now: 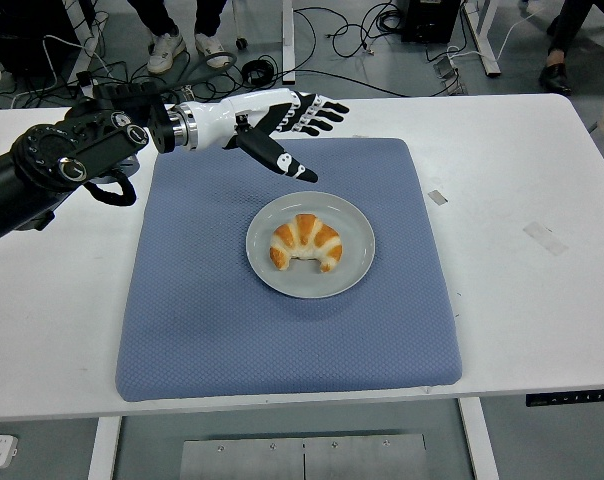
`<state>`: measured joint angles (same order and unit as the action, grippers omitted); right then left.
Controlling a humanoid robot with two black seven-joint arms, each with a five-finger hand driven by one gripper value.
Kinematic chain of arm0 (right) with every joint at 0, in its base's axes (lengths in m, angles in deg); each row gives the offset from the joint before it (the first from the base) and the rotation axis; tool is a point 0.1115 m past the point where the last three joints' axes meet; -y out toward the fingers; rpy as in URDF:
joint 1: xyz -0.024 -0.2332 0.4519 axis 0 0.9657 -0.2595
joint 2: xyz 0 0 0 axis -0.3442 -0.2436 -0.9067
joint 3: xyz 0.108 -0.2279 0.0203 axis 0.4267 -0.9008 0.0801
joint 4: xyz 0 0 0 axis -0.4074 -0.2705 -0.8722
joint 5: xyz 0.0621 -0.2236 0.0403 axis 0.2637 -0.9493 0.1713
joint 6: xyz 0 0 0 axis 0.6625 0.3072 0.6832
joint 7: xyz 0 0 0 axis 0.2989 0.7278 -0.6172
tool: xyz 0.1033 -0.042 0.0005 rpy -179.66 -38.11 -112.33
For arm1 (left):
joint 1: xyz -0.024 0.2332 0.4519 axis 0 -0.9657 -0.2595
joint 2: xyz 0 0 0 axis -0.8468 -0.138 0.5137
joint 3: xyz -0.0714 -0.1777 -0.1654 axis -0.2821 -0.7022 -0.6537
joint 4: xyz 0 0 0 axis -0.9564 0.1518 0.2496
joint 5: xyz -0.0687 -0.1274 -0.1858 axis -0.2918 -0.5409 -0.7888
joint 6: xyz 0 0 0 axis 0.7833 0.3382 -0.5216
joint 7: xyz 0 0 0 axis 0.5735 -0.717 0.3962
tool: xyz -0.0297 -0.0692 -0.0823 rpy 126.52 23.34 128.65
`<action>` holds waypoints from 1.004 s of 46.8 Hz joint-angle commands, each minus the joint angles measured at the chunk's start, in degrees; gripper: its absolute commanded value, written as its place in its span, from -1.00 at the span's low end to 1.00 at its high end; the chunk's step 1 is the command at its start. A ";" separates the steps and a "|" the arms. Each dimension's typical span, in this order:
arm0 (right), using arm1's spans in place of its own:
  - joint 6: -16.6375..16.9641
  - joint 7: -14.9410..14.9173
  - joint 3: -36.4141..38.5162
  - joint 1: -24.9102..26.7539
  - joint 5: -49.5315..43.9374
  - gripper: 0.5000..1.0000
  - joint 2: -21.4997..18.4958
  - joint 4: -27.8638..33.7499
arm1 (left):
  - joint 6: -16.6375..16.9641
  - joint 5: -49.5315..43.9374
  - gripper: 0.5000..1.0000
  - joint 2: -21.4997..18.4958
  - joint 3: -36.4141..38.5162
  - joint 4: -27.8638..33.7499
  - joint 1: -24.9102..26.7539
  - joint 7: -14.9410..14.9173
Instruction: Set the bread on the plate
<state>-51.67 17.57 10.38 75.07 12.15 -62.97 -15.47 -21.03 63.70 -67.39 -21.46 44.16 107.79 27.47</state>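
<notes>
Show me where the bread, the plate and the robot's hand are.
bread (305,243), head view, middle of its crust.
plate (357,266), head view, bare right rim.
left hand (282,125), head view, palm.
</notes>
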 commanded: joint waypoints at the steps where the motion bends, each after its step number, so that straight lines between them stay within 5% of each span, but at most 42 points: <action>1: 0.00 0.04 0.00 -0.01 0.00 1.00 0.00 0.00 | 0.03 -2.95 0.80 -0.69 -0.36 0.01 0.02 0.01; 27: 0.00 -0.05 0.00 -0.01 0.00 1.00 0.00 -0.08 | 0.64 -13.16 0.81 -4.11 -11.79 -4.47 -2.70 0.10; 47: 0.00 0.04 0.00 -0.10 0.00 1.00 0.00 -0.08 | 0.73 -13.42 0.83 -4.03 -12.40 -6.14 -4.90 0.01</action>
<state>-51.67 17.59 10.38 74.96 12.15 -62.97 -15.56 -20.38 50.39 -71.44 -33.84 38.43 103.03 27.48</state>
